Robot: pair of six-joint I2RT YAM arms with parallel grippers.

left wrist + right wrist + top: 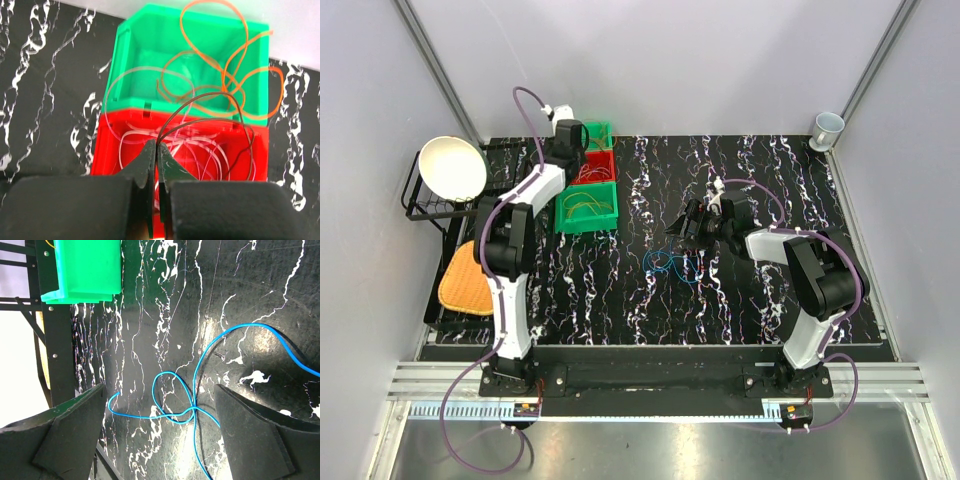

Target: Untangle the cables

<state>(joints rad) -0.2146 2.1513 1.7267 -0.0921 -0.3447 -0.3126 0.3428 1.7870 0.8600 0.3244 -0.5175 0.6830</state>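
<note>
At the far left of the bench (770,290), the left tool (156,146) hangs just above the red bin (107,145), its two fingers pressed flat together with a thin dark cable (215,93) pinched at their tips. The left arm reaches straight away from its base, elbow folded high, wrist over the row of bins. From the pinch the dark cable climbs and arcs off to the right in a double loop, then drops back into the red bin near its right wall; where its ends lie I cannot see. Pale loops crowd the red bin (washed out by glare, so their colour is hard to call). Behind it, touching, stands a green bin (125,65) with an orange cable (281,87) curling above its rim and spilling over the right wall.

Near the middle of the bench, the right tool (160,390) is spread wide, nothing between its fingers. The right arm is bent at the elbow, forearm pointing leftward. Beneath the tool a blue cable (192,410) lies flat on the bench, crossed over itself in a loose loop, its long run sweeping right and out of the wrist view. From overhead it is only a faint blue scribble.
</note>
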